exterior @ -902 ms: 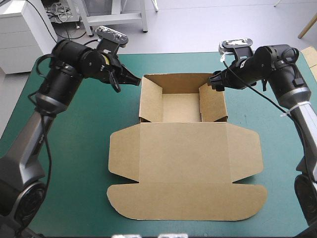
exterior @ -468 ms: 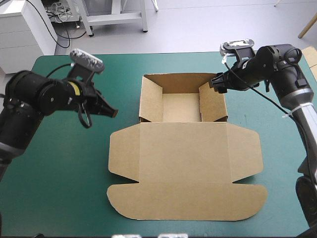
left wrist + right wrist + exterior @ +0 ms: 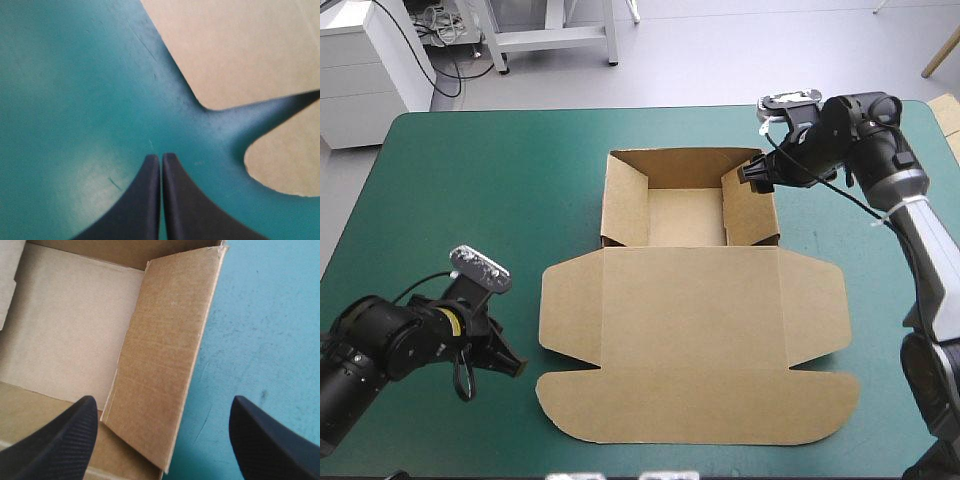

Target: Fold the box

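Two grippers, and only one is close to the flat lid. The box [image 3: 690, 330] lies mid-frame on the teal-green cover [image 3: 470, 190]. Its tray stands at upper centre with walls raised, and the lid [image 3: 690, 300] lies flat toward the bottom edge, long axis left to right.

At lower left the left gripper [image 3: 516, 366] has its black fingers pressed together into one point and holds nothing. It aims right at the notch [image 3: 220, 112] in the lid's left edge, near it but not touching. That arm lies low, forearm close to the table.

At upper right the right gripper [image 3: 752, 172] is spread wide and empty, astride the tray's right wall [image 3: 165, 340]. I cannot tell whether it touches the wall. Its wrist tilts down.

Judgement: the next move likely depends on slipping the left tip under the lid's left edge.
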